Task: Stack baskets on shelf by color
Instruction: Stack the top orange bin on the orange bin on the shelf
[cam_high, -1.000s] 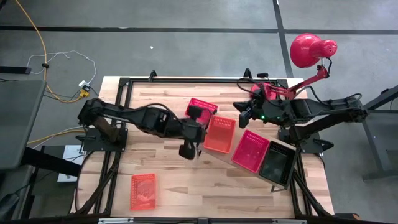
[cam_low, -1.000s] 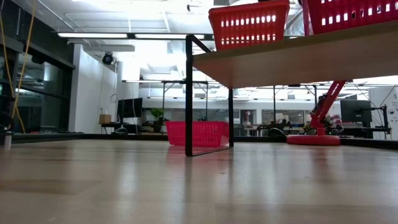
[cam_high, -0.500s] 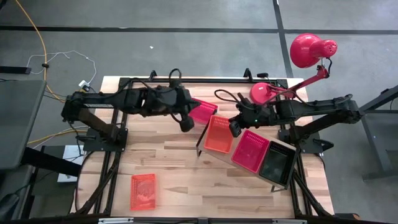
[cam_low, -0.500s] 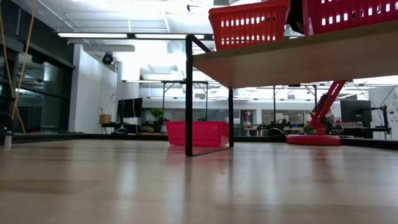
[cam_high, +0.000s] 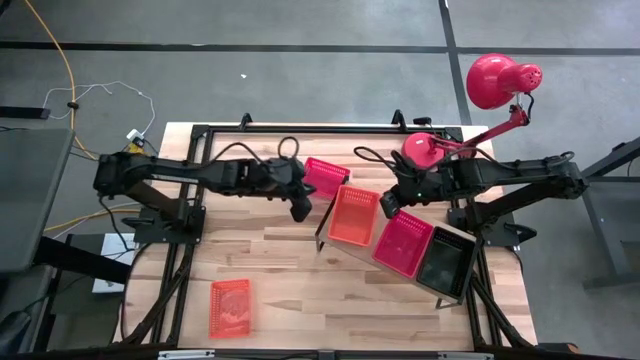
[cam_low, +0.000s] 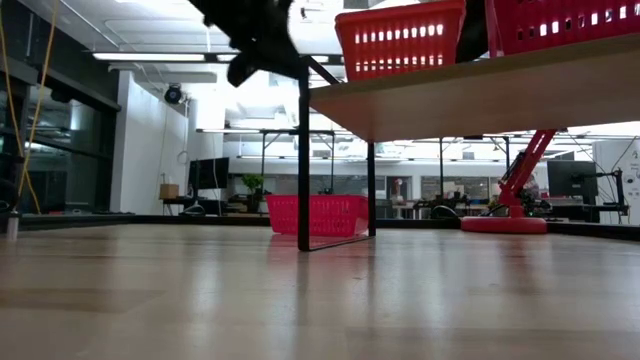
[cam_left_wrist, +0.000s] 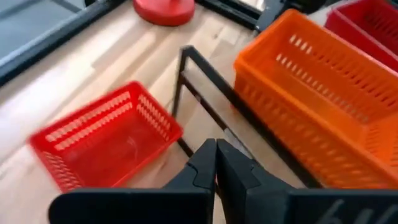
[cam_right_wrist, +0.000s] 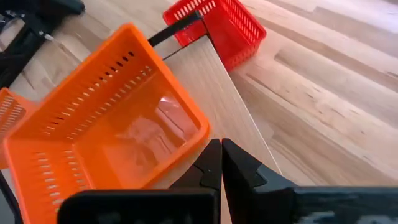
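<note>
**Observer:** Where do things stand?

**Operator:** Largest first. The shelf (cam_high: 455, 240) runs aslant across the right half of the tabletop (cam_high: 280, 260). On it, from its bracket end, sit an orange basket (cam_high: 354, 216), a red basket (cam_high: 403, 242) and a black basket (cam_high: 445, 262). Another red basket (cam_high: 326, 176) lies on the tabletop just behind the bracket end, and a second orange basket (cam_high: 231, 306) sits near the front left corner.

**Observer:** And the claws?

**Operator:** My left gripper (cam_high: 298, 210) hangs beside the loose red one, jaws pressed together on nothing. My right gripper (cam_high: 388, 206) hovers over the gap between the orange and red baskets on the shelf, also closed and empty.

**Observer:** How will they handle?

**Operator:** Light, I judge, thin mesh plastic that flexes a little and may slide on smooth wood. I'd pinch one wall at the rim, mid-side.

**Observer:** Changed since a second ago?

**Operator:** The left arm has drawn back from the shelf's bracket end toward the rear, while the right has come forward off the lamp's base (cam_high: 421, 151). The baskets seem unmoved, though from overhead I can't be sure.
</note>
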